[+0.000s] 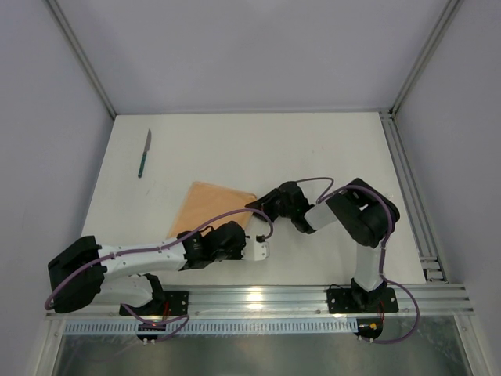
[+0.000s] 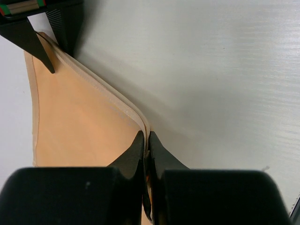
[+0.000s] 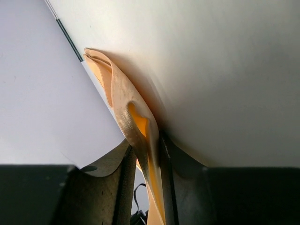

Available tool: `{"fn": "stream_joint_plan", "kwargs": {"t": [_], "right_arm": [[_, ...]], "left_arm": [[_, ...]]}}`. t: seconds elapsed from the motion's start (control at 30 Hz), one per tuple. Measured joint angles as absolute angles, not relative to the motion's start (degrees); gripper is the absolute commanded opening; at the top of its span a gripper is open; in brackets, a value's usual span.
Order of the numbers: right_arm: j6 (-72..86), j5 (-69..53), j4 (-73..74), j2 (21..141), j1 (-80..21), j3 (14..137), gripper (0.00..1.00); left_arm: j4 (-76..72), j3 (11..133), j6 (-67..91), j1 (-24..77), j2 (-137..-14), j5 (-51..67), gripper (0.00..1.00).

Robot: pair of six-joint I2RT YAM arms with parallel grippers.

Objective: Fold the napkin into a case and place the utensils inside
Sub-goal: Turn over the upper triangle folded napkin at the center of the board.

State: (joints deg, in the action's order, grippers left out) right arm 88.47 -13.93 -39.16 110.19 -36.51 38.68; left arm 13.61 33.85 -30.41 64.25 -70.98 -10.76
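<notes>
Top external view: one folded napkin (image 1: 207, 205) lying flat on the desk (image 1: 313, 149), right in front of my two hands. My left hand (image 2: 146, 137) is clenched on its layered edge. My right hand (image 3: 145, 140) is parted, with the cloth slack inside it. One knife (image 1: 144, 153) sits well apart, far-left.

White-and-black arms (image 1: 133, 262) with looping purple cables (image 1: 313, 180); left claw (image 2: 146, 143) black, perhaps matte plastic.

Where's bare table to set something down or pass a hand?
Free: far table from knife to right rail; strip left of the napkin. Crowded: near centre, left pincer and right pincer at the napkin.
</notes>
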Motion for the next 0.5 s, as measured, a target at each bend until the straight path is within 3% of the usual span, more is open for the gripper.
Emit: {"fn": "stream_joint_plan", "kwargs": {"t": [0.13,0.37,0.5], "right_arm": [[88.03,-14.15,-38.26,110.34,-35.90,39.24,0.24],[86.08,-14.22,-38.09,110.98,-35.88,39.55,0.04],[85.19,-14.22,-37.08,110.59,-35.77,39.72,0.04]], "left_arm": [[14.04,33.85,-30.37,64.10,-70.98,-10.63,0.00],[14.22,34.28,-30.26,63.31,-70.98,-10.87,0.00],[15.09,35.94,-30.00,62.41,-70.98,-10.87,0.00]]}}
